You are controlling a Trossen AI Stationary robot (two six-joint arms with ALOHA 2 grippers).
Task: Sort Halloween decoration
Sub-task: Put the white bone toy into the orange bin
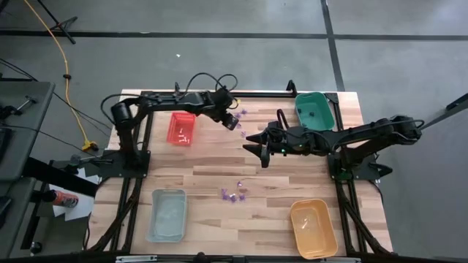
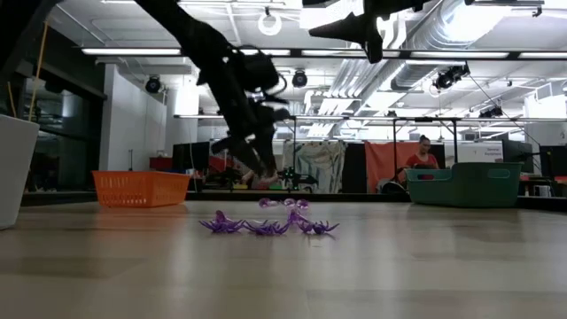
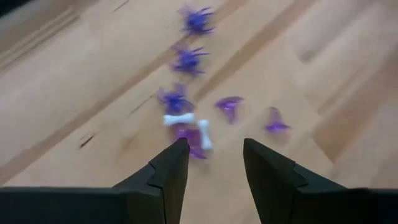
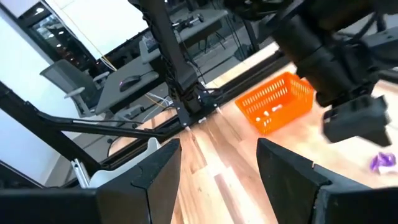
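Observation:
The Halloween decoration is tiny pieces lying loose on the wooden table. One purple cluster (image 1: pixel 232 194) lies mid-table, seen as spiders (image 2: pixel 266 226) in the low view. A second scatter (image 1: pixel 244 114) lies near the far edge. My left gripper (image 1: pixel 235 123) hangs open just above that scatter. Its wrist view shows purple spiders (image 3: pixel 186 60), two whitish bones (image 3: pixel 180 120) and purple hats (image 3: pixel 275 121) beyond its gripper (image 3: pixel 214 149). My right gripper (image 1: pixel 254 145) is open, held high near the table's middle, holding nothing (image 4: pixel 217 146).
Four trays sit on the table: red (image 1: pixel 183 128) at far left, green (image 1: pixel 314 109) at far right, pale blue (image 1: pixel 168 214) at near left, orange (image 1: pixel 313 226) at near right. The two grippers are close together. A person (image 2: pixel 423 155) sits in the room behind.

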